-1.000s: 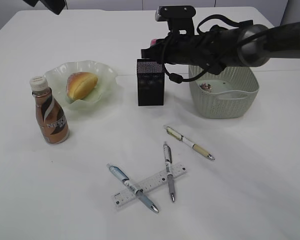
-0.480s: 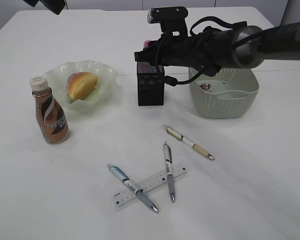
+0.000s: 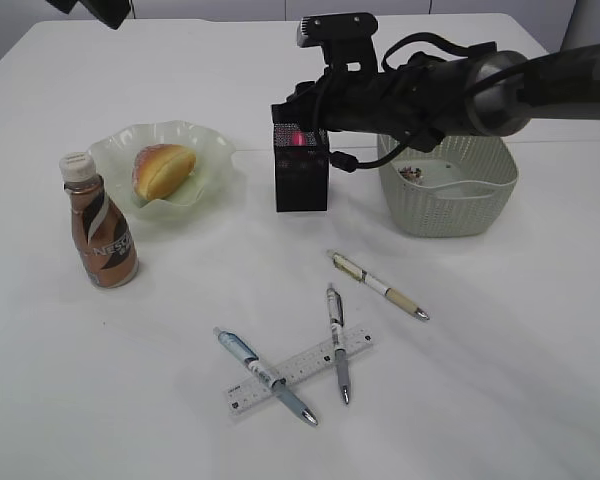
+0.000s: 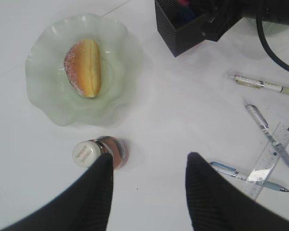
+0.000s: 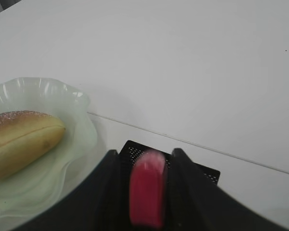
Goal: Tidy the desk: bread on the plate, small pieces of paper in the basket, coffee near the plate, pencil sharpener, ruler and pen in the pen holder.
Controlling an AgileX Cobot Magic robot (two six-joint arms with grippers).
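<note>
Your right gripper (image 5: 147, 192) sits directly over the black mesh pen holder (image 3: 301, 180) near the table's far edge, its fingers parted above the pink pencil sharpener (image 5: 147, 192), which is blurred; the pads no longer touch it. The sharpener stands upright, long axis vertical, wholly inside the holder. Your left gripper (image 4: 147, 166) hangs open and empty above the coffee bottle (image 4: 100, 152), which stands beside the plate (image 4: 48, 103) toward the table's left edge. The bread (image 4: 83, 67) lies on that plate. Toward the near edge the ruler (image 3: 298, 371) lies diagonally under two pens (image 3: 266, 376), a third just beyond. The basket (image 3: 450, 205) sits right of the holder.
</note>
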